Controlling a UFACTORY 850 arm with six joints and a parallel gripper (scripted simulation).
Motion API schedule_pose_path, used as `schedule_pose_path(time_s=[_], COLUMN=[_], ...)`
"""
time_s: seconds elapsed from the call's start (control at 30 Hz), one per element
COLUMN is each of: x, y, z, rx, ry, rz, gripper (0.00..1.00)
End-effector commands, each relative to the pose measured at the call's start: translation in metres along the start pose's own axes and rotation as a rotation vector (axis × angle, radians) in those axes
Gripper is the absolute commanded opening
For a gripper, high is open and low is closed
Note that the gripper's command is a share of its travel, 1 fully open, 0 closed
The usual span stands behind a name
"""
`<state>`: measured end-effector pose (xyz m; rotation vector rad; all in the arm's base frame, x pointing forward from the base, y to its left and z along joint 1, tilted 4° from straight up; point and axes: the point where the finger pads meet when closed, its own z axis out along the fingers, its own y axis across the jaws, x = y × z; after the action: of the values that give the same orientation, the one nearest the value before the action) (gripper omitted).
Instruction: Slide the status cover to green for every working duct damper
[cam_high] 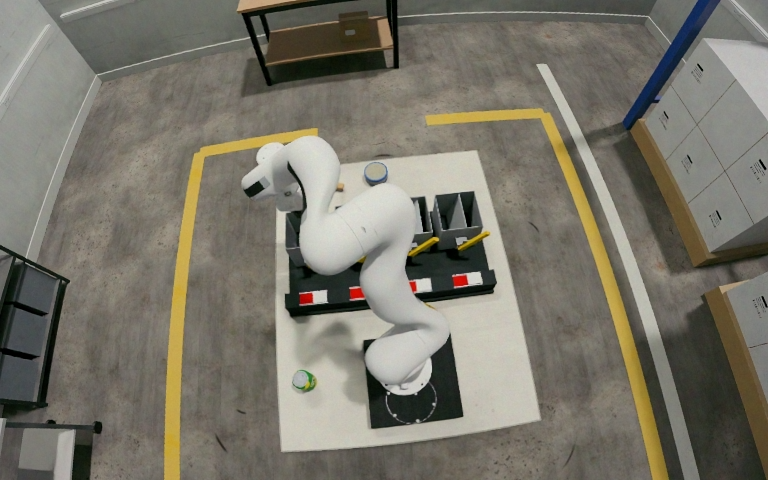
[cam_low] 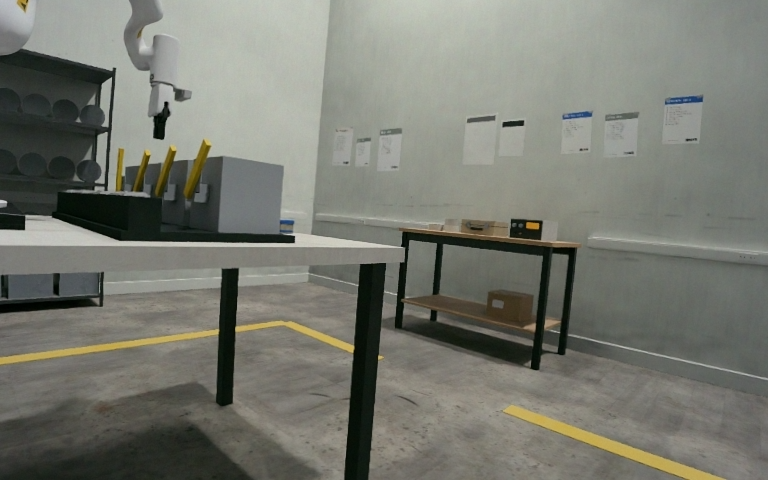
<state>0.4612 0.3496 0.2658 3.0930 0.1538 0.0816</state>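
Note:
Four grey duct dampers stand in a row on a black base [cam_high: 390,271]; the rightmost one [cam_high: 457,212] is in full view, and my arm covers much of the others. Each has a yellow lever; two levers [cam_high: 472,240] [cam_high: 423,246] show from above, and three show clearly tilted in the side view [cam_low: 197,161]. Four sliders along the front edge show red beside a white cover, for example the leftmost [cam_high: 312,297] and the rightmost [cam_high: 467,279]. My gripper [cam_low: 160,133] hangs high above the far end of the damper row, pointing down, shut and empty. From above the wrist hides it.
A blue-rimmed can [cam_high: 375,172] stands behind the dampers, and a small tan piece [cam_high: 340,186] lies near it. A green and white can [cam_high: 304,380] sits at the table's front left. My base is in front of the sliders. A workbench [cam_low: 487,232] stands by the wall.

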Motion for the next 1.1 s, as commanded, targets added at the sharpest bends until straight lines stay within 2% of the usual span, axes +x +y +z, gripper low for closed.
schedule_pose_path(time_s=[0.0,0.83,1.07], x=[0.0006,0.0006,0.0005], y=[-0.0003,-0.0003,-0.0004], z=[-0.0009,-0.0009,-0.0009], rx=[0.001,0.001,0.001], ry=[0.002,0.002,0.002], rz=[0.000,-0.009,-0.206], gripper=[0.00,0.00,0.00])
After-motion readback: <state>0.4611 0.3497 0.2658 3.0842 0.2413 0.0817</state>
